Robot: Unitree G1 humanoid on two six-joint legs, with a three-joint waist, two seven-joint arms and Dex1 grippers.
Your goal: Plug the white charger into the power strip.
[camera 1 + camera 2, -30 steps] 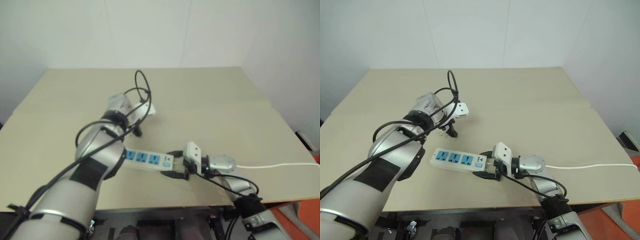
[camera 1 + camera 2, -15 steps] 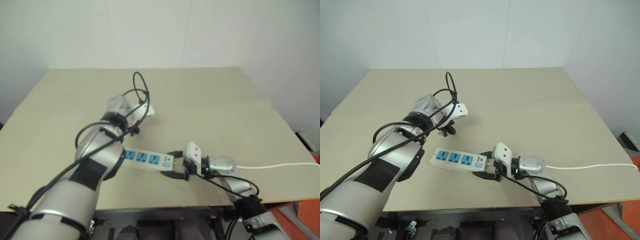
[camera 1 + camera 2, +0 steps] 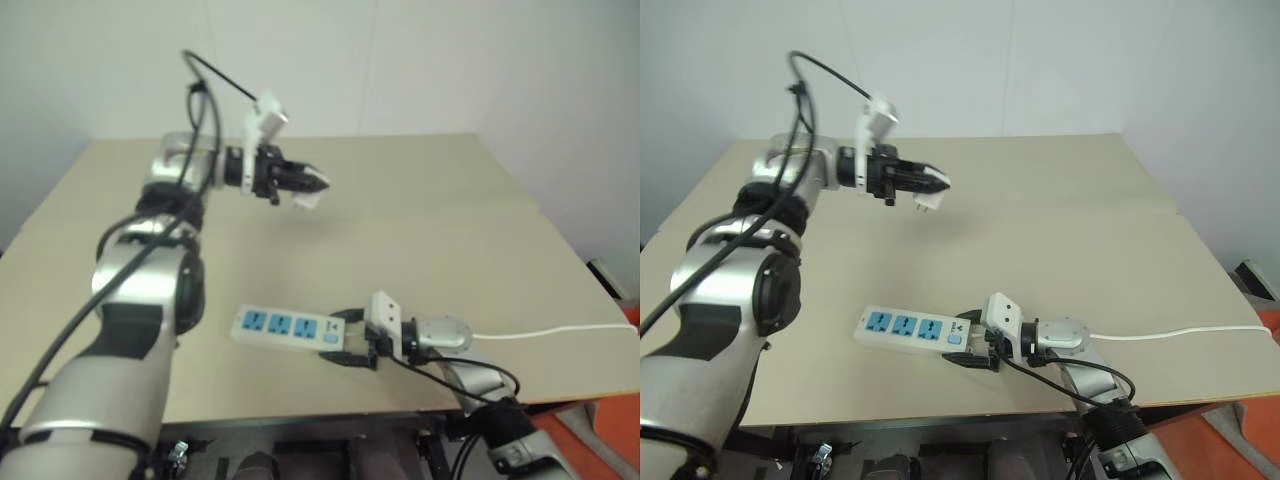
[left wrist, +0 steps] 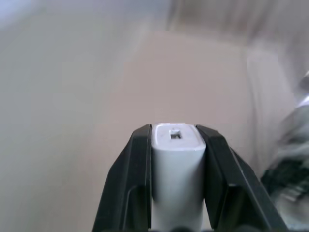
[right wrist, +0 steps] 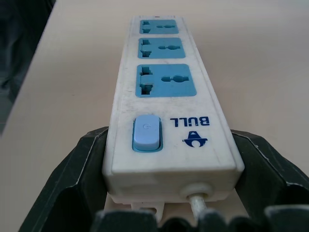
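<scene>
High over the far part of the table, my left gripper (image 3: 303,181) is shut on the white charger (image 3: 311,197), a small white block with its prongs pointing down. In the left wrist view the charger (image 4: 176,164) sits squeezed between both black fingers (image 4: 133,183). The power strip (image 3: 285,327) lies flat near the front edge, its three blue sockets (image 5: 166,79) facing up. My right gripper (image 3: 346,346) is closed on the strip's switch end, one finger (image 5: 79,169) against each long side.
The strip's thin white cable (image 3: 560,333) runs off to the right along the front of the tan table (image 3: 450,230). Black wires (image 3: 195,90) loop above my left forearm. A white wall stands behind the table.
My left gripper shut on the charger, lifted it well off the table and swung to point right. The right gripper stays on the strip's end. The camera view shifted slightly.
</scene>
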